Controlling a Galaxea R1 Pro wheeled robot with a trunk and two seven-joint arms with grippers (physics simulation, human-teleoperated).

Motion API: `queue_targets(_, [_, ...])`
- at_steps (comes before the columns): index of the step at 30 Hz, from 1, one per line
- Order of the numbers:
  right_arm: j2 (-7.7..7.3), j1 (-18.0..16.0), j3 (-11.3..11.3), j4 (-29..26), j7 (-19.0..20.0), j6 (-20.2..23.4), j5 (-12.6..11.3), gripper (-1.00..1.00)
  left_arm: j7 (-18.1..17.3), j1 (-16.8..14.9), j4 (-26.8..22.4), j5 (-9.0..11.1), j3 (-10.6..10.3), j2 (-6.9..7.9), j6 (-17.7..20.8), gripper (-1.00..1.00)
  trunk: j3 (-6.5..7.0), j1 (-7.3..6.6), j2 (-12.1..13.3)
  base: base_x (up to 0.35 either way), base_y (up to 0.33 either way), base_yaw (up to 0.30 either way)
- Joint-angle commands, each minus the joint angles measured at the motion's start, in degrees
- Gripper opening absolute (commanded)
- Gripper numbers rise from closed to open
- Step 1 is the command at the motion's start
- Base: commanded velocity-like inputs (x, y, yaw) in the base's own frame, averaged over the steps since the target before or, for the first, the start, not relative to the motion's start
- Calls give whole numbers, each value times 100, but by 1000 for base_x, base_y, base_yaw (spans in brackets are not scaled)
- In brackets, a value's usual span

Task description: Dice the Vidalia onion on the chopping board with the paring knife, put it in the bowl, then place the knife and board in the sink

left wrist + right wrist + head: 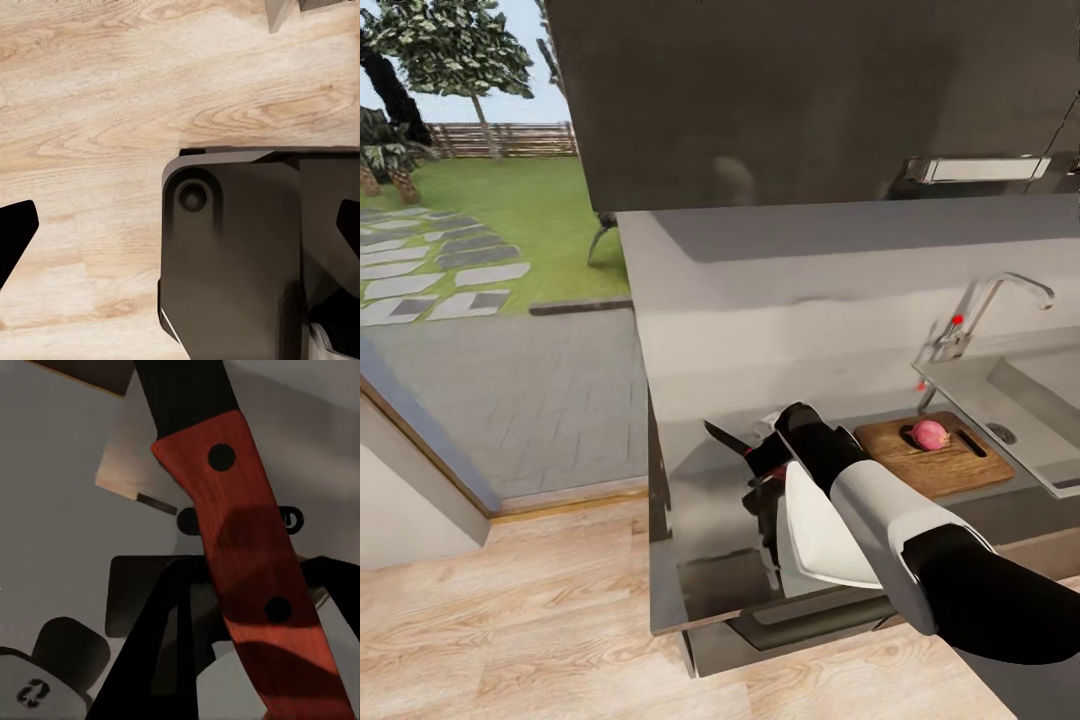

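On the far left of the head view, one open doorway gives onto a lawn (pixel 510 210) with stepping stones, and pale wood floor (pixel 510 620) runs along the near side. To its right stands the one grey counter (pixel 760 300), under a dark upper cabinet (pixel 760 100).

Near the counter's middle, the right gripper (pixel 752 452) reaches in from the near right and holds one paring knife (pixel 725 437), whose dark blade points left and away over the grey surface. In the right wrist view the knife (pixel 240 555) shows a reddish-brown handle with two dark rivets and a black blade, gripped between the dark fingers (pixel 157 645), which are closed narrow on the handle. One white bowl (pixel 815 535) lies just below the right forearm, partly hidden by it.

Further right, one brown chopping board (pixel 940 465) rests on the counter, and one pinkish onion (pixel 930 434) sits on its far part. Just beyond the board on the right is the one grey sink (pixel 1010 395), with a chrome tap (pixel 1000 300) and a red knob behind it.

The left gripper (pixel 180 232) shows in the left wrist view over the wood floor and part of the robot's dark base; its fingers (pixel 15 232) stand wide apart and hold nothing.
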Motion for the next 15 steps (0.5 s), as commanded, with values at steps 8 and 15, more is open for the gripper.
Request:
queue_targets(8, [-2, -1, 15, 24, 40, 49, 49, -100, 40, -2, -8, 60, -35, 8, -26, 100, 59, 5, -8, 0, 0, 0])
queue_targets(15, [6, -1, 16, 5, 40, 49, 52, -100, 44, -2, -9, 60, -35, 8, -28, 100, 123, 5, -8, 0, 0, 0])
